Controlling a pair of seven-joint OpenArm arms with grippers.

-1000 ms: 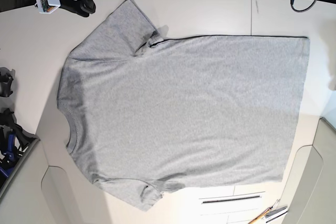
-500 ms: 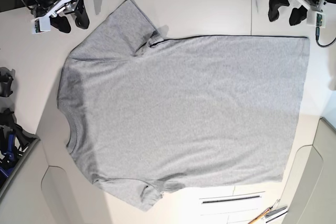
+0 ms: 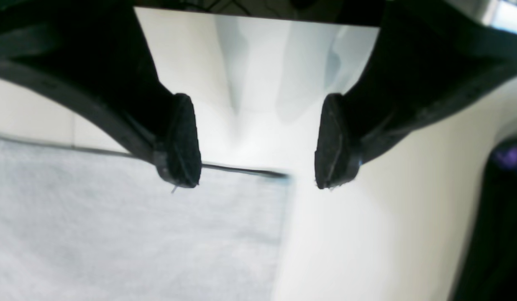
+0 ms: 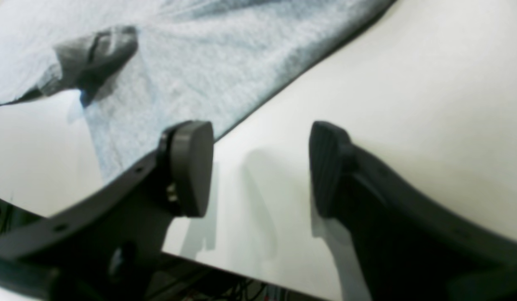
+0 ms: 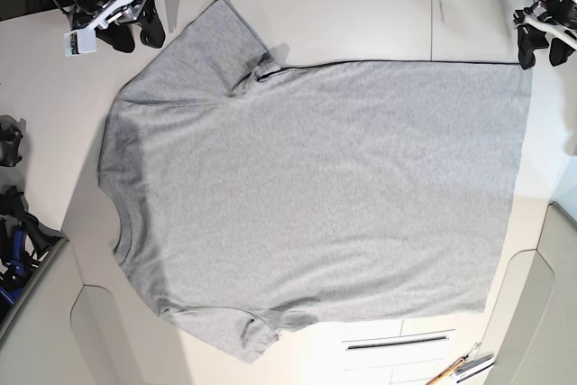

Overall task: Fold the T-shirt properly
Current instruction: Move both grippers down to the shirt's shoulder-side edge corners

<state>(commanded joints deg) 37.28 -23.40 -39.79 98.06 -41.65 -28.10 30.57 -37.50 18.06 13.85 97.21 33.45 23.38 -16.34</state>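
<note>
The light grey T-shirt (image 5: 315, 196) lies spread flat on the white table (image 5: 361, 20), plain side up, with the collar at the left and the hem at the right. My right gripper (image 5: 137, 38) is open and empty, just left of the far sleeve. In the right wrist view this gripper (image 4: 258, 167) hovers over bare table beside the sleeve's edge (image 4: 200, 62). My left gripper (image 5: 543, 53) is open and empty at the hem's far corner. In the left wrist view this gripper (image 3: 256, 167) straddles that corner of the shirt (image 3: 137, 230).
Black clamps (image 5: 11, 146) and a grey bin with blue tools (image 5: 18, 254) sit at the left edge. Pens (image 5: 462, 369) lie at the bottom right. A dark slot (image 5: 397, 342) lies below the shirt. The table's far edge runs behind both grippers.
My left gripper has moved right and down to the hem's far corner. My right gripper has shifted right, closer to the sleeve. The shirt has not moved.
</note>
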